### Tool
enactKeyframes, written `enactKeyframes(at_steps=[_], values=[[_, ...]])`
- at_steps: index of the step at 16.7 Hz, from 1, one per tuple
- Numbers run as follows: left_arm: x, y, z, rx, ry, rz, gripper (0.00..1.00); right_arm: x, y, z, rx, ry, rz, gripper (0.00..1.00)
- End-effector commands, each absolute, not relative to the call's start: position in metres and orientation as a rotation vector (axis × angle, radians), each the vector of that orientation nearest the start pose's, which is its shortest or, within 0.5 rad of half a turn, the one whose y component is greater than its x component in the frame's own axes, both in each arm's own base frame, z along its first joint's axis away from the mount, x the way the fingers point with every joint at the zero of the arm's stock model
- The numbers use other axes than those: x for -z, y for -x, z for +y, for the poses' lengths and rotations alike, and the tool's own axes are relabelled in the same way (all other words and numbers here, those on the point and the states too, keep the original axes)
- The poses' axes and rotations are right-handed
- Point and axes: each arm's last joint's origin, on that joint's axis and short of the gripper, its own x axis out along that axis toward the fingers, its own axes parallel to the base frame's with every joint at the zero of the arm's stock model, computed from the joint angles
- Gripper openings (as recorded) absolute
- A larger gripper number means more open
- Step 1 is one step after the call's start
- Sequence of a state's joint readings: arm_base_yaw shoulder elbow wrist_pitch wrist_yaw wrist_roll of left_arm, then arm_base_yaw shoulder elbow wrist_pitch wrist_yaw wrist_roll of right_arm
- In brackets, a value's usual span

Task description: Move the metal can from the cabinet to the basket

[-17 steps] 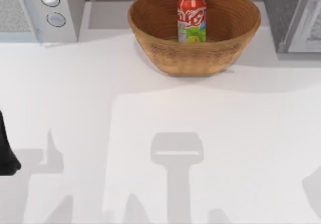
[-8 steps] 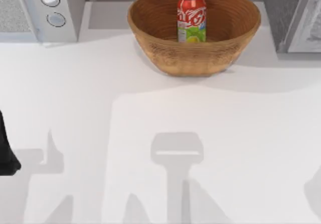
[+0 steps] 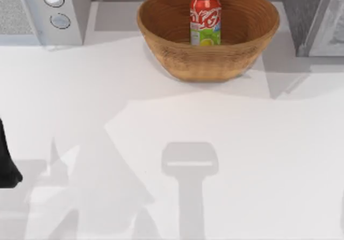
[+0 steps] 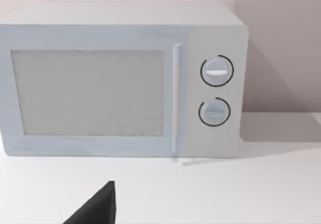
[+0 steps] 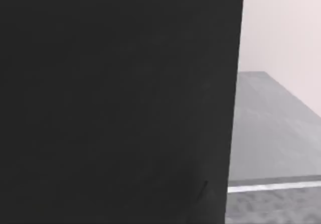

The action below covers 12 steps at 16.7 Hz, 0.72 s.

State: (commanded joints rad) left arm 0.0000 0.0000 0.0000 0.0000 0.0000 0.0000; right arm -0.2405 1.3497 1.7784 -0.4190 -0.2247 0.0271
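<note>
Metal can (image 3: 205,20): standing upright inside the basket (image 3: 161,25), toward its far side, showing red body, white script, green-yellow band low down, silver top.
Basket: sitting at the desk's (image 3: 242,143) far middle, brown, woven, ribbed rings inside.
Cabinet (image 3: 301,14): sitting far right, dark grey, pale-edged panel.
Microwave (image 4: 125,78): sitting far left, white, two round knobs.
Left arm (image 3: 6,159): resting at the desk's left edge; end effector state impossible to tell.
Desk: lying white, carrying grey shadows.
Room: showing a pale wall behind the microwave.
</note>
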Motion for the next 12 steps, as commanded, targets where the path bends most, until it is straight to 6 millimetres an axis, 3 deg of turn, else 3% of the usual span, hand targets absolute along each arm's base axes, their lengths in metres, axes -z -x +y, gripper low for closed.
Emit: enactKeyframes(at_steps=[3,6,9,12], values=[[-0.160,-0.106,-0.001,0.000,0.000,0.000,1.00,-0.514,-0.260,0.014,0.000,-0.009,-0.004,1.00],[-0.160,-0.106,-0.001,0.000,0.000,0.000,1.00,-0.513,-0.246,0.064,-0.001,-0.006,-0.002,1.00],[-0.160,-0.106,-0.001,0.000,0.000,0.000,1.00,-0.511,-0.232,0.091,-0.002,-0.003,0.000,1.00],[-0.160,-0.106,-0.001,0.000,0.000,0.000,1.00,-0.510,-0.227,0.098,-0.002,-0.002,0.000,1.00]])
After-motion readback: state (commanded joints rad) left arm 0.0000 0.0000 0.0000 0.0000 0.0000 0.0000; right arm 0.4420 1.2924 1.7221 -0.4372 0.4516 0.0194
